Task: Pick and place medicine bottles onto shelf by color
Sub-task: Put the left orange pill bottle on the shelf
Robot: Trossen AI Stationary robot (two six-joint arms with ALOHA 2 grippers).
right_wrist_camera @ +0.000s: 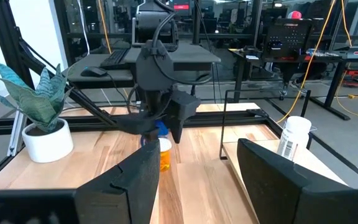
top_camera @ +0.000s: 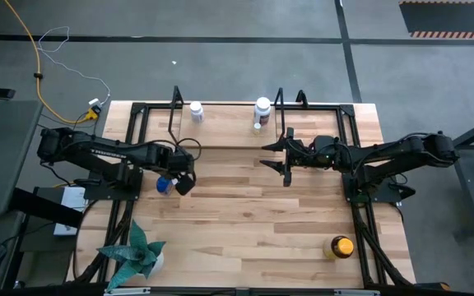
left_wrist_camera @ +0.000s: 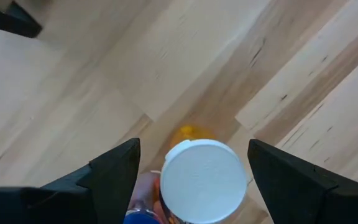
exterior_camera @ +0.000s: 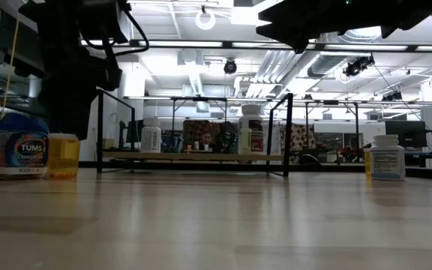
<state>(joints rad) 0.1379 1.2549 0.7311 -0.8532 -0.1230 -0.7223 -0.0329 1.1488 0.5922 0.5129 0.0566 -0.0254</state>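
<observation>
My left gripper [top_camera: 179, 174] hangs open over the left half of the table, pointing down. In the left wrist view its fingers [left_wrist_camera: 114, 171] stand on either side of the white cap [left_wrist_camera: 202, 180] of an orange bottle [exterior_camera: 62, 155], with a gap on both sides. A blue bottle [exterior_camera: 19, 146] stands right beside the orange one. My right gripper [top_camera: 284, 160] is open and holds nothing, raised in front of the shelf [top_camera: 220, 146]. Two white bottles [top_camera: 196, 112] [top_camera: 262, 111] stand on the shelf floor. An amber bottle [top_camera: 341, 247] stands near the table's near right corner.
A teal potted plant [top_camera: 138, 255] stands at the near left corner. Black arm mounting frames [top_camera: 118, 210] [top_camera: 369, 214] run along both sides. The shelf's upright loops [top_camera: 175, 115] rise at its ends. Bare wood [top_camera: 253, 222] lies across the table's middle.
</observation>
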